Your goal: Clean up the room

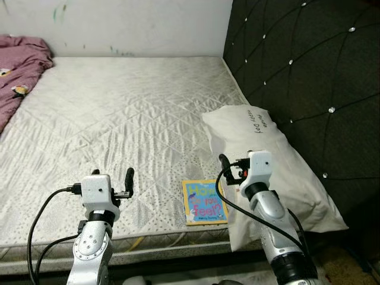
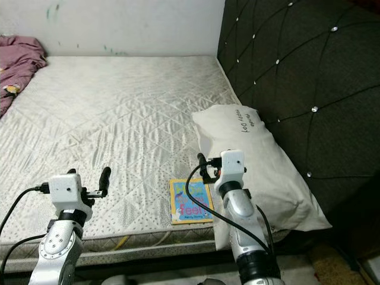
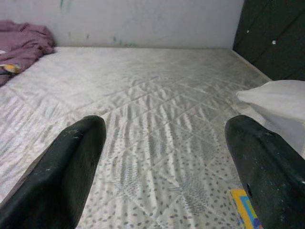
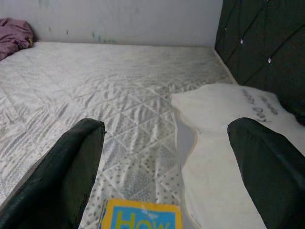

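Nearest to me at six o'clock, both arms are raised over the near side edge of the mattress (image 1: 130, 119). My left gripper (image 1: 113, 181) hovers at about seven o'clock with its jaws spread wide and nothing between them; my right gripper (image 1: 231, 169) sits at about five o'clock, also wide and empty, above the near corner of the pillow (image 1: 279, 178).

The book (image 1: 204, 202) is what I would clear first. It lies flat at six o'clock, close to the bed's near edge, its right side touching or tucked just under the pillow; I cannot tell which.

My worry is that flatness: the fingers could skid over the cover, or nudge the book off the near edge onto the floor. If the pillow overlaps it, a pull may drag the pillow along. The cable looping by my right wrist could also snag.

Further out, the mattress runs open toward twelve o'clock, giving plenty of room to slide things. The dark padded headboard (image 1: 309, 77) walls off three o'clock, a pale wall (image 1: 136, 27) closes twelve, and a crumpled pink blanket (image 1: 18, 71) lies at ten o'clock.
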You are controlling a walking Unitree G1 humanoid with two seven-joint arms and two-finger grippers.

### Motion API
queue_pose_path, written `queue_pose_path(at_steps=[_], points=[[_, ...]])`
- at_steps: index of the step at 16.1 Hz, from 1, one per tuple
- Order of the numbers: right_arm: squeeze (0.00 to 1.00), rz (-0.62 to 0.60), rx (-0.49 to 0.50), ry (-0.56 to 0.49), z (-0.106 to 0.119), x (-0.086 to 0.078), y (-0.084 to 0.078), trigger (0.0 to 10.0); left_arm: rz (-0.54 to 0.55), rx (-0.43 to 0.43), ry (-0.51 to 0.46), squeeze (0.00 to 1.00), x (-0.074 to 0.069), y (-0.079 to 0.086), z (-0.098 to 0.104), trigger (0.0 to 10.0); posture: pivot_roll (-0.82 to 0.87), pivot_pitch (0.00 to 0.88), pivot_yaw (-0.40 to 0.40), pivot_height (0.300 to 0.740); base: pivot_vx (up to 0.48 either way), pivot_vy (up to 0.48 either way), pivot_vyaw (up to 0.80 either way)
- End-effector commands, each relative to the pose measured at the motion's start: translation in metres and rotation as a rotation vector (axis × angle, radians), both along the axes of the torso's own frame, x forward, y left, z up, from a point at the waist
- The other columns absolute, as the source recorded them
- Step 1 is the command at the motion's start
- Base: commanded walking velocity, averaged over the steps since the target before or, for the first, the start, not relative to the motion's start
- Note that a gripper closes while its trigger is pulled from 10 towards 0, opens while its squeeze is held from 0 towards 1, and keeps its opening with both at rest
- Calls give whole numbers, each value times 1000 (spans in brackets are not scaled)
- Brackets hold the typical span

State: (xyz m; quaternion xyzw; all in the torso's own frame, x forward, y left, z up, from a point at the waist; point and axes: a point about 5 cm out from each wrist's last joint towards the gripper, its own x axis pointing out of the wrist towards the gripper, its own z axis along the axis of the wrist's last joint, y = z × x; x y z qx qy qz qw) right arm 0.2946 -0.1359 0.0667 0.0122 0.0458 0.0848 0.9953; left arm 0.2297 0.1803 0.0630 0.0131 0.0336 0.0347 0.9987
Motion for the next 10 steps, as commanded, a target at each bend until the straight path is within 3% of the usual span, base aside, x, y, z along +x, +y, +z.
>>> queue_pose_path(at_steps=[1, 6, 10], points=[[0, -19, -13, -14, 0, 3, -3, 10000, -9, 38, 5, 0, -3, 1, -4, 10000, 91, 0, -54, 740, 0, 0, 0], [0, -64, -40, -40, 2, -1, -7, 10000, -30, 62, 26, 0, 1, 2, -8, 10000, 39, 0, -43, 740, 0, 0, 0], [0, -88, -6, -29, 0, -10, -11, 10000, -39, 10, 33, 0, 4, 1, -1, 10000, 14, 0, -14, 740, 0, 0, 0]])
